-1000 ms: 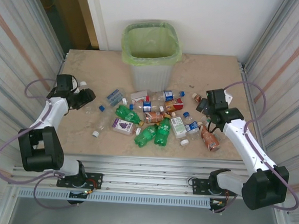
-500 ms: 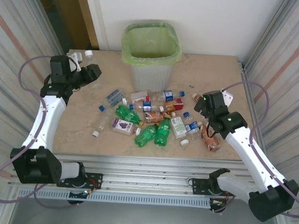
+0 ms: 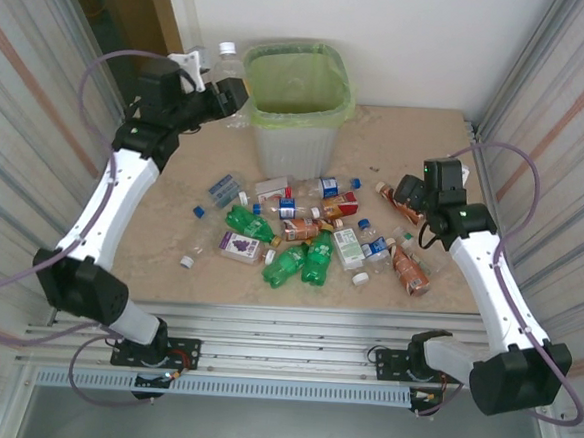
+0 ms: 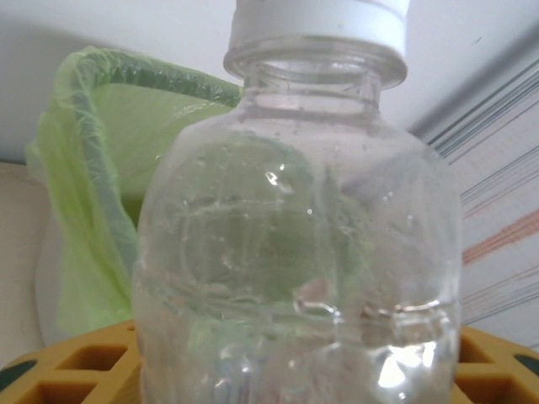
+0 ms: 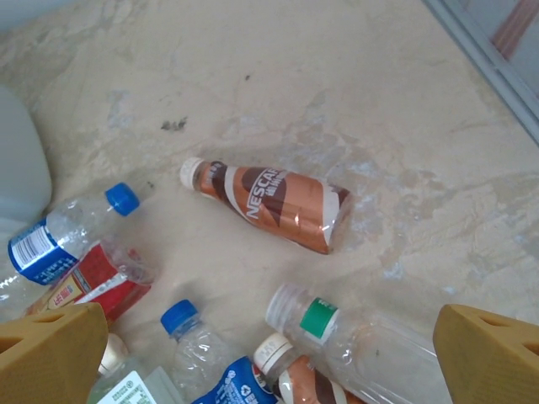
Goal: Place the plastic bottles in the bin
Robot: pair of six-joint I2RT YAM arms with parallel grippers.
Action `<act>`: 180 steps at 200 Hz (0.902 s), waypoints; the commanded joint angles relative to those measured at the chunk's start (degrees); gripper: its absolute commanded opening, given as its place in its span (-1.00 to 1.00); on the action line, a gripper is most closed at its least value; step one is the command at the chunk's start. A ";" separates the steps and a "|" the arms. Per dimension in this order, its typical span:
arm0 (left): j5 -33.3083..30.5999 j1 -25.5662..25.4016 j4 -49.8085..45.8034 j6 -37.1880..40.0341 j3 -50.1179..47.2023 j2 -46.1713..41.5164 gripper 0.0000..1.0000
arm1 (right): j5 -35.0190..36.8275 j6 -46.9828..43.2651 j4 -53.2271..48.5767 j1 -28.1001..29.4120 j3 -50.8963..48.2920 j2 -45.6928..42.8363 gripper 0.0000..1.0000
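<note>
- Top external – the left gripper [image 3: 225,92] is raised at the near-left corner of the bin [image 3: 292,149], closed on a clear bottle [image 3: 227,69] with a white cap. The bottle stands upright just outside the rim, not yet over the opening.
- Top external – inside the bin only green liner can be made out; the bottom cannot be judged from here.
- Top external – the remaining plastic bottles [image 3: 301,230], well over a dozen by my count, lie scattered on the table [image 3: 176,151] in front of the bin. Green, clear and brown ones are mixed together.
- Top external – the right gripper [image 3: 402,199] hangs well above the table at the right edge of the pile, holding nothing.
- Left wrist – the clear bottle sits between the yellow pads [image 4: 76,366], cap uppermost, held firmly at its lower body. The bagged bin rim is behind it and to the left.
- Right wrist – the jaws stand wide apart and empty above a brown Nescafé bottle [image 5: 274,206] lying on its side. A clear bottle with a green band [image 5: 370,337] and blue-capped ones lie nearer.
- Assessment – the task is at an early stage: one bottle is about to be delivered and nearly all the rest are awaiting collection. The brown bottle looks the likely next pick for the right arm.
</note>
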 commanded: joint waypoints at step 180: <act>-4.24 -3.98 -2.68 11.71 35.76 31.68 -0.16 | 2.77 2.57 -2.17 -0.26 6.81 4.75 0.95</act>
